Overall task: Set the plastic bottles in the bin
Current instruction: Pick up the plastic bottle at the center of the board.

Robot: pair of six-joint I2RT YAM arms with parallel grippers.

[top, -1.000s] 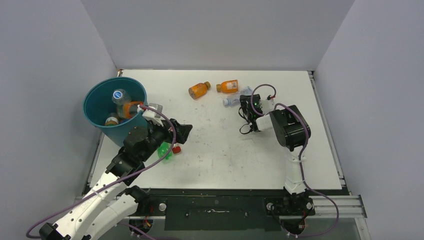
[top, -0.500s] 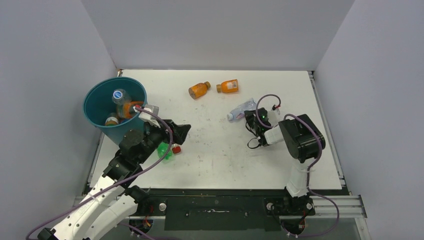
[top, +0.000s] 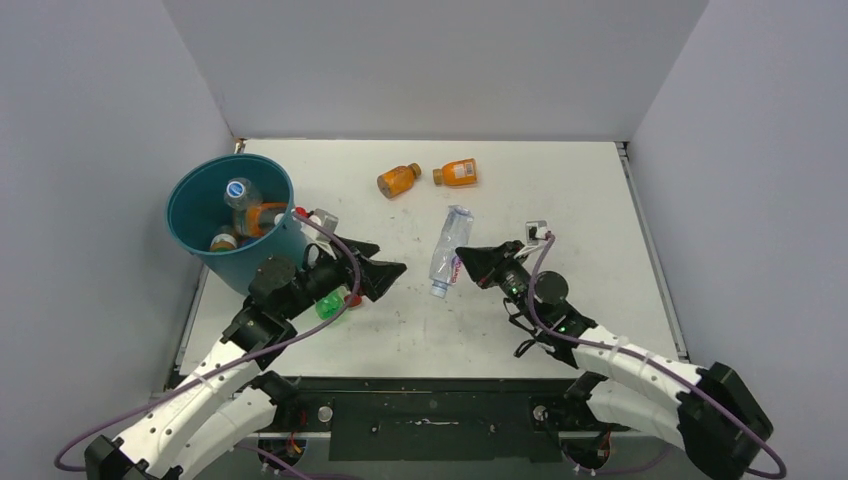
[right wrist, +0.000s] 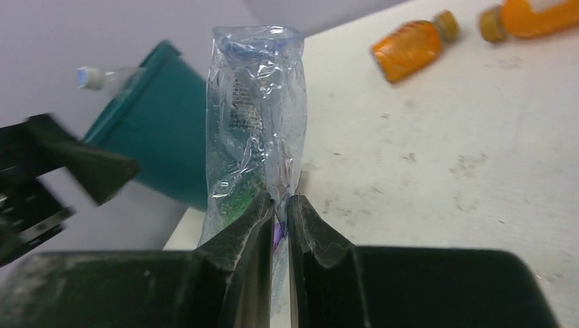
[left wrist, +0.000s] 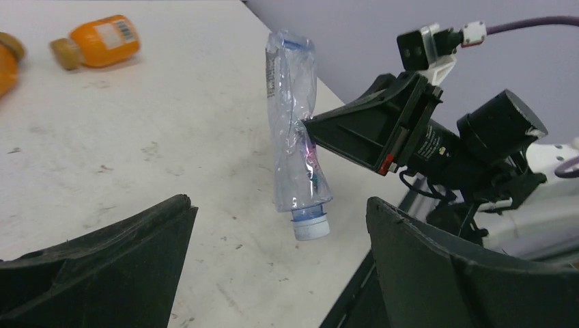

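My right gripper (top: 462,262) is shut on a crushed clear bottle (top: 449,248), held above the table, cap down; it shows in the right wrist view (right wrist: 258,130) and the left wrist view (left wrist: 293,137). My left gripper (top: 388,272) is open and empty, facing that bottle. The teal bin (top: 195,220) at the left holds several bottles (top: 240,192). A green bottle (top: 328,301) and a red cap (top: 353,298) lie under my left arm. Two orange bottles (top: 398,179), (top: 457,173) lie at the back.
White walls close the table on three sides. The bin (right wrist: 157,130) stands at the table's left edge. A black rail runs along the near edge (top: 430,385).
My right arm has swung up and left, carrying the clear bottle from the back right to the table's middle. My left gripper has moved right toward it.
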